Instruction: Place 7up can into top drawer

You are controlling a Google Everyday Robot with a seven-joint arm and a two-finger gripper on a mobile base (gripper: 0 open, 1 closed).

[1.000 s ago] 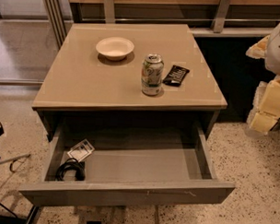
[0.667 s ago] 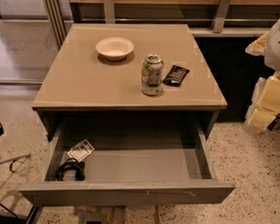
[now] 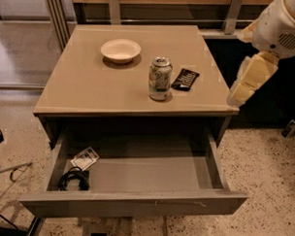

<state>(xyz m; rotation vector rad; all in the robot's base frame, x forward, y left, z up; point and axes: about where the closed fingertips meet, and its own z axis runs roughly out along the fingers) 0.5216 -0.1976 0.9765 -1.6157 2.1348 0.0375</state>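
The 7up can (image 3: 160, 79) stands upright on the tan worktop (image 3: 90, 89), just beside a flat black packet (image 3: 185, 79). The top drawer (image 3: 135, 204) stands open below. The end effector (image 3: 250, 80) hangs off the worktop's right edge, apart from the can. Its jaws are fully open.

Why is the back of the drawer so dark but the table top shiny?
In the camera view, the cabinet top overhangs the top drawer, so the drawer's back sits in shadow while its front floor is lit. In the same view, the top shows a pale sheen around the bowl, the 7up can throws a small shadow, and the hand, off the right edge, looks bright.
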